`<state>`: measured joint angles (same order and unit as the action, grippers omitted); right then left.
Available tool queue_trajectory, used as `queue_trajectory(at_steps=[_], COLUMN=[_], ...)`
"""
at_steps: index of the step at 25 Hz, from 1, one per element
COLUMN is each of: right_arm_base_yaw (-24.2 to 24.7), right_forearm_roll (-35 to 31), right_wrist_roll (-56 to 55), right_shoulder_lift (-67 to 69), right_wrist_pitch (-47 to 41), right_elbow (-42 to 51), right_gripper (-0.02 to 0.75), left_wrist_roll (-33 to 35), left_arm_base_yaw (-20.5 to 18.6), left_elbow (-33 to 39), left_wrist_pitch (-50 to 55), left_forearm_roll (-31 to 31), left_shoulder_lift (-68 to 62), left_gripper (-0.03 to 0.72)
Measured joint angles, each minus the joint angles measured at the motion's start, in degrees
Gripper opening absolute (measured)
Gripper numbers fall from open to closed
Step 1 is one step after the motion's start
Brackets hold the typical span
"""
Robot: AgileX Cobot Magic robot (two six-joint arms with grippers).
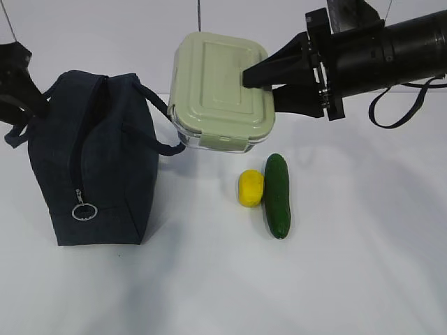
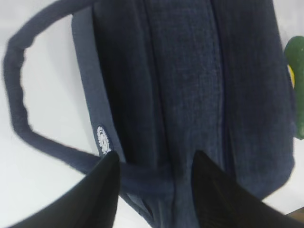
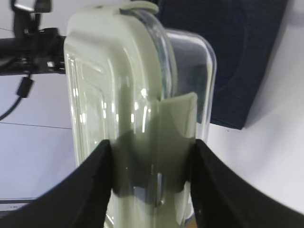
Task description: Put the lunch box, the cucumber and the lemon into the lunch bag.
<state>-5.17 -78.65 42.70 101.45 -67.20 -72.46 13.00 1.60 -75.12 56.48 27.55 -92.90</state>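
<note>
Right now: lunch box up in the air, bag unzipped

R pincer (image 1: 262, 87) comes in from upper right of ext view, clamped on the lunch box (image 1: 220, 84). Box is off the table (image 1: 349, 265), tilted so its pale green lid faces the cam, clear base at the bottom edge. R wrist view confirms: both fingers (image 3: 92, 190) pressed on opp faces of the box (image 3: 137, 118), one on lid side, one on clear base side, lid clip between them. Box hangs just right of the lunch bag (image 1: 94, 164), above and left of the lemon (image 1: 250, 188) and cucumber (image 1: 277, 195).

Lunch bag stands upright on left of table, dark navy. Zipper runs down its near end, metal ring pull (image 1: 84, 211) low down; as far as ext view shows, zip looks open. One loop handle sticks out on bag's right side toward the box.

Lemon lies on table right of bag, touching or just beside cucumber's left side; can't tell which. Cucumber lies lengthwise toward cam.

L pincer (image 2: 154, 183) is over the bag's top in L wrist view, fingers (image 2: 102, 190) apart w/ fabric and a handle strap showing between the tips. Not gripping anything visible; contact w/ bag unclear. White round logo (image 2: 102, 140) sits just above the left fingertip. In ext view the L arm (image 1: 17, 84) shows only at the far left edge beside the bag.
</note>
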Motion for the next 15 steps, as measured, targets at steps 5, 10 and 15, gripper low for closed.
queue_trajectory(at_steps=[5, 10, 15], right_arm_base_yaw=[-1.08, -1.09, -1.51], right_forearm_roll=[-1.17, -1.17, -1.17], right_wrist_roll=[0.57, 0.57, 0.57], right_shoulder_lift=[0.0, 0.0, 0.0], right_wrist_pitch=[0.0, 0.0, 0.1], right_elbow=[0.0, 0.0, 0.0], right_gripper=[0.374, 0.374, 0.374], left_wrist_roll=[2.86, 6.49, 10.33], left_arm_base_yaw=[2.64, 3.93, 4.13], left_elbow=[-0.16, -0.32, -0.32], left_wrist_pitch=[-4.25, -5.47, -4.21], left_forearm_roll=[0.42, 0.64, 1.62], left_shoulder_lift=[-3.62, -6.45, -5.94], left_gripper=[0.351, 0.195, 0.009])
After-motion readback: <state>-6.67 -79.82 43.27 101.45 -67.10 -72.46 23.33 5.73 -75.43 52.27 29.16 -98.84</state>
